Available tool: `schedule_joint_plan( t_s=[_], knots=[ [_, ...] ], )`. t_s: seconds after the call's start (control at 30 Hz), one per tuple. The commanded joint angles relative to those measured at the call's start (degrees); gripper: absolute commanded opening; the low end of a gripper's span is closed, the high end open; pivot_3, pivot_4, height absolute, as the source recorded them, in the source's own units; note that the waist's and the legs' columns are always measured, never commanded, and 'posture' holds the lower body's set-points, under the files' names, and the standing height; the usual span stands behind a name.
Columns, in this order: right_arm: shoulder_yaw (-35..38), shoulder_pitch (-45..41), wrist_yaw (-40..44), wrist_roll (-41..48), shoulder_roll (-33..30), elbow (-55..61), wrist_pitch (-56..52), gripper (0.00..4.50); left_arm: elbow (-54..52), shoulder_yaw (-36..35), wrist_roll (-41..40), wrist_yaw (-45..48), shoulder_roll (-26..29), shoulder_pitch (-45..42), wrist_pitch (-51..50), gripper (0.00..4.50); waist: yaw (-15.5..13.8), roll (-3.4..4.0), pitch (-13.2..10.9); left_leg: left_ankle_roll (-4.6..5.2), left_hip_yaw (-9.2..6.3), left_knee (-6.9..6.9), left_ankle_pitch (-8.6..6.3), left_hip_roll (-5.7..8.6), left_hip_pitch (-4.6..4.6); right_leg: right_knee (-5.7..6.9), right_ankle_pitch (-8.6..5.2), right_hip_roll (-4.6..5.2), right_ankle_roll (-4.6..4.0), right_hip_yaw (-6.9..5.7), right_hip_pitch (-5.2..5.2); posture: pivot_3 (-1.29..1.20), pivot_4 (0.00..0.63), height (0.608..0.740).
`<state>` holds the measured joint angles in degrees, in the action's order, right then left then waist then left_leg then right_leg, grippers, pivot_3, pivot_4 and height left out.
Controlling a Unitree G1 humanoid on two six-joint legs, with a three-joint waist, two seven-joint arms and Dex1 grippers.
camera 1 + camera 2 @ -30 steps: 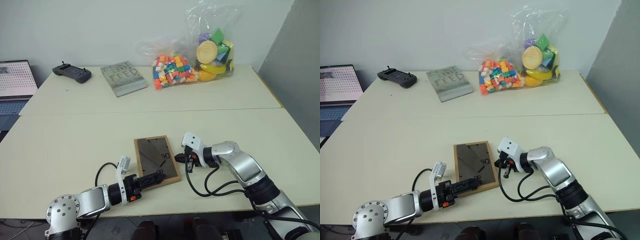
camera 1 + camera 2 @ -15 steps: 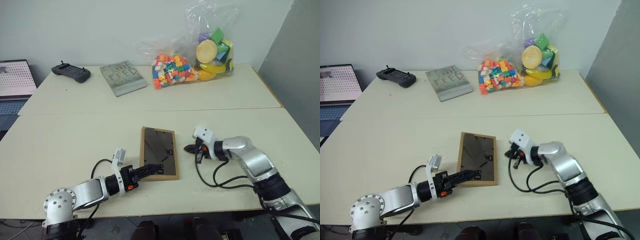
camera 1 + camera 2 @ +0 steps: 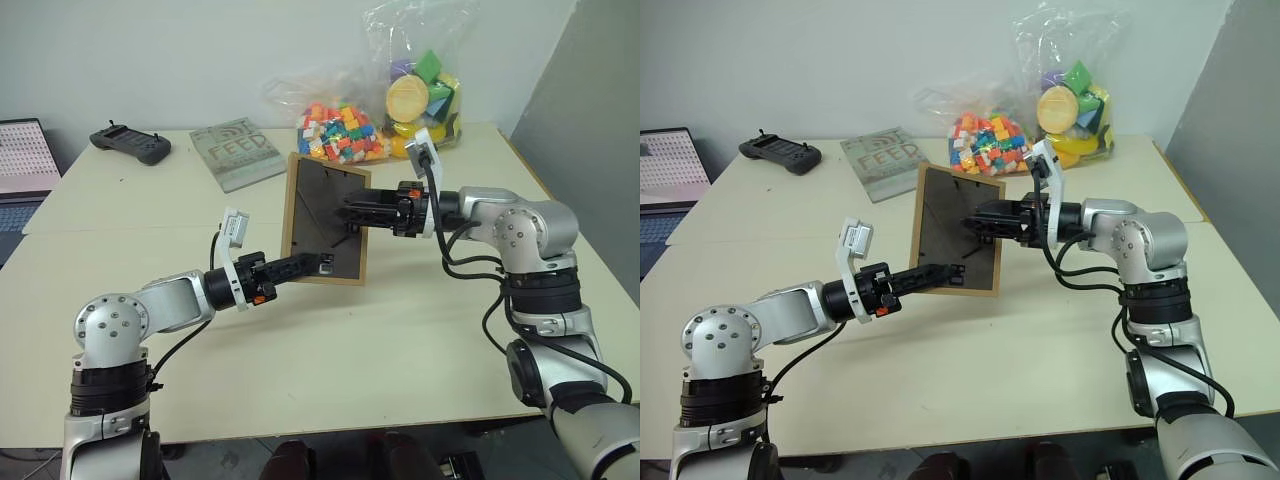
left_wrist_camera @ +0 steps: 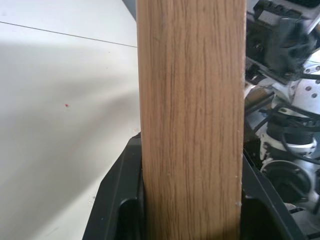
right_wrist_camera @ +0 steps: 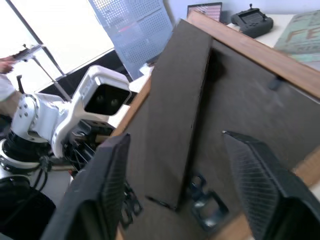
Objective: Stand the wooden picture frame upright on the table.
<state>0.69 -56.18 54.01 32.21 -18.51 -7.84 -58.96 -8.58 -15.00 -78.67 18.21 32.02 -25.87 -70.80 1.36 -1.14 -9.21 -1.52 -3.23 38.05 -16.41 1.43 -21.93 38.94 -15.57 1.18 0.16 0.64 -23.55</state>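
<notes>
Over the table [image 3: 420, 330], the frame [image 3: 325, 220] is held upright, back showing, gripped at its lower edge by the left end effector [image 3: 318, 264]. The right end effector [image 3: 975, 224], jaws wide, reaches its stand [image 5: 180, 125]; next, swing that out.

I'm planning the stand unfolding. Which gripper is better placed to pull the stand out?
Right. The right gripper is open at the black stand on the wooden picture frame's back, while the left gripper clamps its lower edge.
</notes>
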Motion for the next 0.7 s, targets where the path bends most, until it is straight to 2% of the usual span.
schedule_joint_plan(
  t_s=[0.03, 0.07, 0.1, 0.3, 0.57, 0.7],
  knots=[
    [-2.83, -3.82, -0.82, -1.49, 2.97, -1.70, 5.08, 4.10, -2.64, -0.01, -0.60, 2.83, 0.18, -2.53, 1.73, 1.30, 0.22, 0.00, 0.00, 0.00, 0.00, 0.00, 0.00, 0.00, 0.00, 0.02, 0.00, 0.00, 0.00, 0.00, -0.02, 0.00, 0.150, 0.740],
    [-3.21, -4.18, -0.16, -1.20, 3.53, -1.90, 5.56, 4.39, -2.51, -0.04, -0.36, 2.74, 0.08, -2.62, 1.81, 1.30, 0.25, 0.00, 0.00, 0.01, 0.00, -0.01, 0.00, 0.00, 0.00, 0.03, 0.00, 0.00, 0.00, -0.01, -0.03, 0.00, 0.150, 0.740],
    [-3.31, -4.48, 0.65, -0.26, 4.17, -1.44, 5.63, 4.48, -2.43, -0.12, -0.13, 2.77, 0.08, -2.61, 1.86, 1.30, 0.29, 0.00, 0.00, 0.00, -0.02, -0.01, 0.00, 0.00, -0.01, 0.03, 0.00, 0.00, 0.00, -0.01, -0.04, 0.00, 0.150, 0.740],
    [-3.44, -3.04, 5.47, 4.79, 4.34, 3.89, 3.88, 4.48, -2.96, -1.07, 0.04, 1.95, -0.12, -1.25, 2.37, 1.30, 0.20, 0.00, 0.00, 0.00, -0.03, 0.01, 0.00, 0.01, -0.07, 0.01, 0.00, 0.02, 0.01, -0.02, -0.07, 0.00, 0.150, 0.740],
    [-1.17, 3.12, 9.34, 10.89, -4.74, 10.98, -1.99, 4.48, -3.10, -2.16, -2.62, -1.81, -0.80, 3.39, 1.79, 1.30, 0.26, 0.00, 0.00, 0.20, -0.04, -0.01, -0.11, 0.00, -0.09, 0.01, 0.00, 0.02, 0.01, -0.01, -0.10, 0.00, 0.150, 0.740],
    [0.40, 6.94, 5.96, 7.11, -10.88, 11.93, 1.13, 4.48, -1.85, -2.24, -9.14, -5.78, -0.80, 4.14, 0.62, 1.30, 0.10, -0.01, -0.01, 0.23, -0.06, 0.00, -0.13, 0.00, -0.09, 0.02, 0.00, 0.02, 0.01, -0.02, -0.10, 0.00, 0.150, 0.740]
  ],
)
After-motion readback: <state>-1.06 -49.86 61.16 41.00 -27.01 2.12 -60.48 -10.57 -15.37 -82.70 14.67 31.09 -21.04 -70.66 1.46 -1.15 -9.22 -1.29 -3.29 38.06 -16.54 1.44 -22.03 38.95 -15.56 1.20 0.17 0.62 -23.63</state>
